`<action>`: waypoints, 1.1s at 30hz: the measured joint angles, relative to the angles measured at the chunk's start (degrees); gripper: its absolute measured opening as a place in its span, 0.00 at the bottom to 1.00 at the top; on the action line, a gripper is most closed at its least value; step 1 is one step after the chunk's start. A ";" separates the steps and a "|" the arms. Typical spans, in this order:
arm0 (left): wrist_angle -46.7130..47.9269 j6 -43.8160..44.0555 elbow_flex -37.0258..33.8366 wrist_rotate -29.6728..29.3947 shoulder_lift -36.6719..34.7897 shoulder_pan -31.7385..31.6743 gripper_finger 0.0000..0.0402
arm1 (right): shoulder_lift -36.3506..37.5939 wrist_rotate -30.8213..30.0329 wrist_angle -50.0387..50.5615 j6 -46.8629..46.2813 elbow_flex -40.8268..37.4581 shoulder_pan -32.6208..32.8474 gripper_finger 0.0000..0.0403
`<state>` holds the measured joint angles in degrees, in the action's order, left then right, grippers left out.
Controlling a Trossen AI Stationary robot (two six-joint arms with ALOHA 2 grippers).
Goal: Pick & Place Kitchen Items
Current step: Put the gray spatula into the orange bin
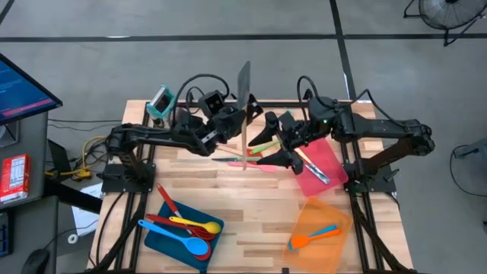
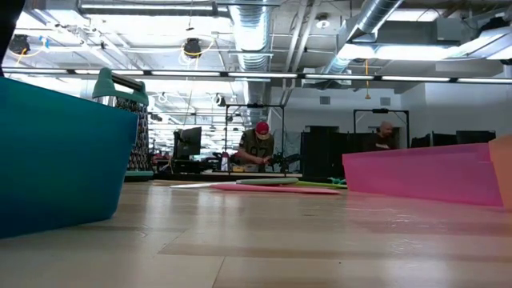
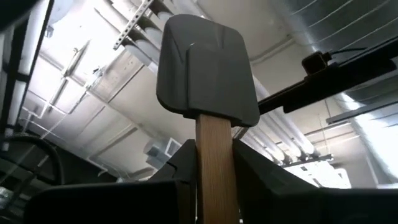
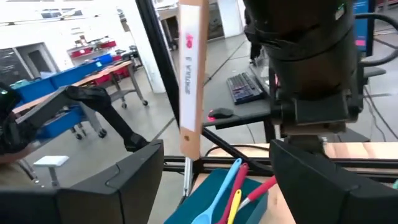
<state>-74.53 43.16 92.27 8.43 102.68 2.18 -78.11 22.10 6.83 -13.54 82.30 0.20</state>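
Clamping my left pincer (image 1: 234, 124) on the wooden handle of a grey-bladed spatula (image 1: 243, 91), I hold it upright above the far middle of the desk (image 1: 259, 199), blade topmost, handle end hanging down past my fingers. My right pincer (image 1: 283, 144) waits just to its right with fingers spread wide, empty; the spatula's handle (image 4: 190, 74) stands beyond the gap between them, near but apart.
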 joint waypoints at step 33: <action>49.37 -23.51 -2.48 1.76 -5.18 -2.61 0.12 | 30.34 -30.80 37.61 -11.66 0.06 1.71 0.71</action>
<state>-25.17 19.65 89.79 10.19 97.49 -0.43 -47.77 -8.70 44.44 -25.20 82.36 1.91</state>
